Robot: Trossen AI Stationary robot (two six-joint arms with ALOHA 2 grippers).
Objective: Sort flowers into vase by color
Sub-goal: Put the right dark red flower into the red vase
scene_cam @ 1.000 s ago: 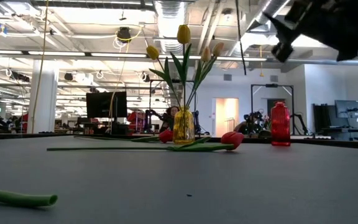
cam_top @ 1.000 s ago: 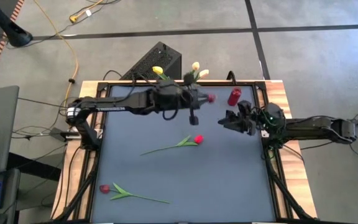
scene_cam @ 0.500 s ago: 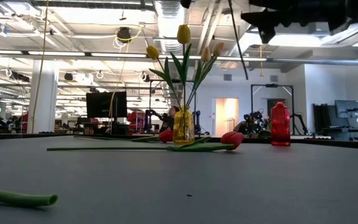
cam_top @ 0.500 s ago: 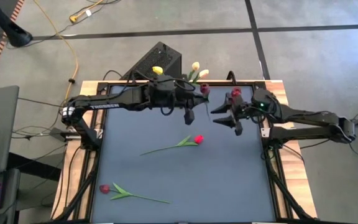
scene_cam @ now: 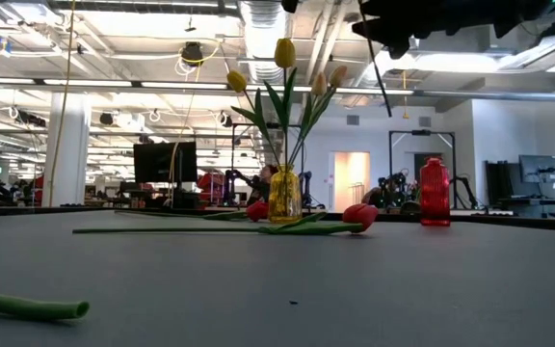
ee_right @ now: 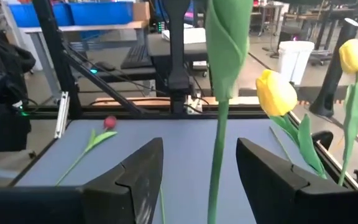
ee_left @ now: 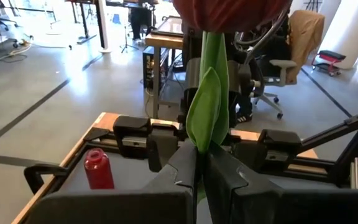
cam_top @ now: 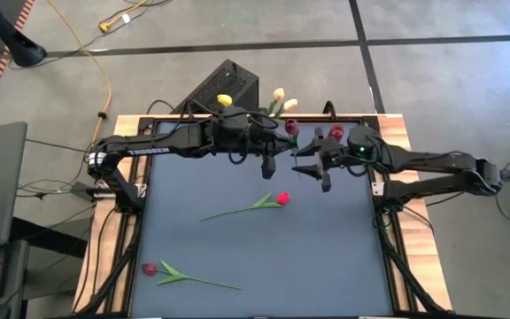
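My left gripper point(ee_left: 201, 163) is clamping the red tulip point(ee_left: 213, 93) upright, its stem hanging lengthwise between my right gripper's point(ee_right: 197, 171) spread fingers, ready for handover.

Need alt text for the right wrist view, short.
The right gripper is open with a green tulip stem standing upright between its fingers. Yellow tulips stand beside it, and a red tulip lies on the dark table beyond.

You have a dark red tulip point(cam_top: 291, 128) held upright near the top centre of the high view. A red tulip point(cam_top: 282, 198) lies mid-frame, another red one point(cam_top: 150, 268) lower left, and yellow and cream tulips point(cam_top: 278, 95) stand in the yellow vase point(scene_cam: 284, 197).
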